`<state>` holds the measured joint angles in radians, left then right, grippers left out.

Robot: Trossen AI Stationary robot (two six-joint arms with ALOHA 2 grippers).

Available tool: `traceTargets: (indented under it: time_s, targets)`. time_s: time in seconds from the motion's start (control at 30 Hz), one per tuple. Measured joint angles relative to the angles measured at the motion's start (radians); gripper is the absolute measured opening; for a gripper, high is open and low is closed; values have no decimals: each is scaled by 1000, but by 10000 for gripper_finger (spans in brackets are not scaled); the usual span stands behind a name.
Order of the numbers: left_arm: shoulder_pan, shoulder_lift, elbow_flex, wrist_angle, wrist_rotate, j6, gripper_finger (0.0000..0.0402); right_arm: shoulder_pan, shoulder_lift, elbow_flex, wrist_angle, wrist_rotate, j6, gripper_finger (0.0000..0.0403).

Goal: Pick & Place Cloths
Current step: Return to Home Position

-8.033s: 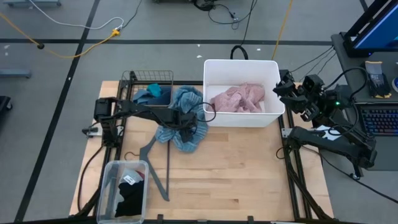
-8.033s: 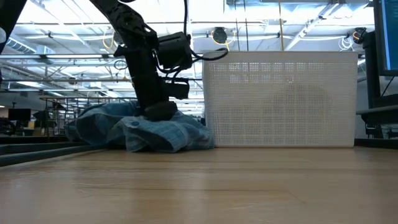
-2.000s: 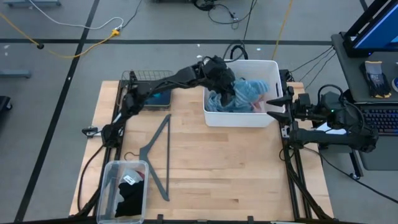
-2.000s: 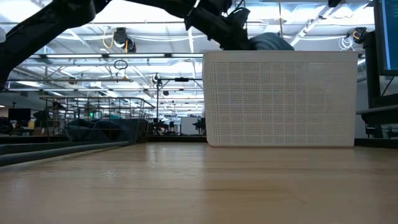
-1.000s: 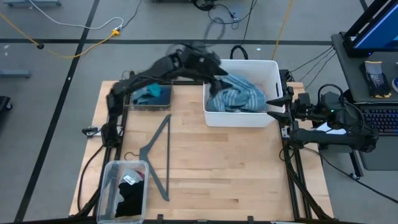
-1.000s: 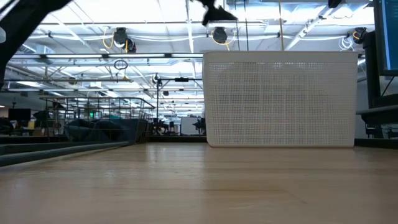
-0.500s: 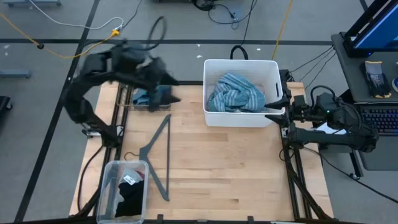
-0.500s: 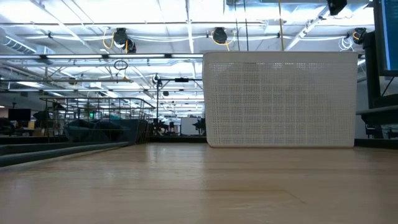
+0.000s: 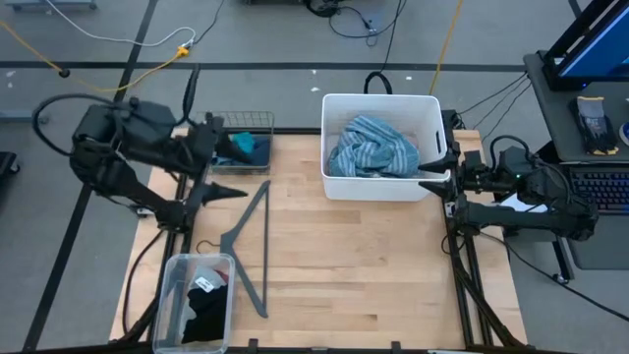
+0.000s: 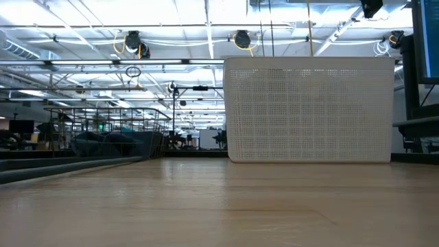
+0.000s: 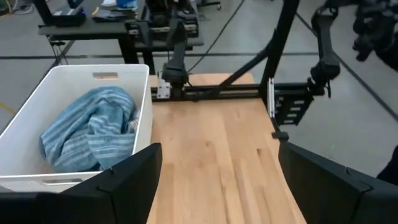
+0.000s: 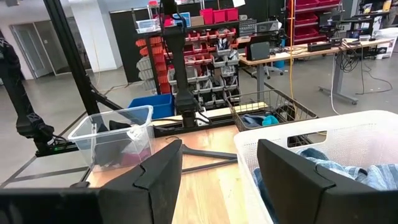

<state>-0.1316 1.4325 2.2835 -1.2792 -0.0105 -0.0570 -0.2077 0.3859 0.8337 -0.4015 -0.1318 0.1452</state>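
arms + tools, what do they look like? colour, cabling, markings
The left arm and right arm are black jointed links with black cables looping alongside. The left tool and right tool each have two broad, angular dark fingers. No markings legible.

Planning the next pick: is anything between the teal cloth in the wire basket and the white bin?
Nothing visible: only the wall of the wire basket and table lie between teal cloth and white bin.
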Motion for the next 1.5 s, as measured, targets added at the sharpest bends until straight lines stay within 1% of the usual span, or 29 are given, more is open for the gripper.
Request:
traceTargets:
  time_s: [0.1, 0.17, 0.3, 0.47, 0.6, 0.67, 0.87, 1.0, 1.1, 1.3, 1.5]
  targets:
    - [-48, -1, -46, 30, -46, 0, 322, 0, 0, 0, 0, 0, 0, 201]
    - [-71, -8, -111, 101, -63, 4, 319, 0, 0, 0, 0, 0, 0, 201]
    - [-95, -26, -291, 277, -63, 12, 318, 0, 0, 0, 0, 0, 0, 201]
    - [-96, -61, -540, 470, -66, -12, 325, 0, 0, 0, 0, 0, 24, 201]
    - [-94, -124, -737, 641, -90, -36, 323, 0, 0, 0, 0, 0, 26, 201]
    - [-92, -168, -819, 694, -108, -52, 320, 0, 0, 0, 0, 0, 26, 201]
    - [-95, -330, -1040, 788, -217, -93, 317, 0, 0, 0, -2, -6, 26, 201]
    - [-109, -453, -1158, 836, -240, -96, 323, 0, 0, 0, -26, -91, 23, 201]
    - [-130, -544, -1229, 840, -282, -96, 325, 0, -5, 0, -58, -157, 27, 201]
    - [-167, -723, -1362, 840, -378, -115, 320, 0, -28, 0, -83, -159, 22, 201]
    - [-189, -873, -1491, 852, -411, -160, 324, 0, -88, 0, -109, -158, 22, 201]
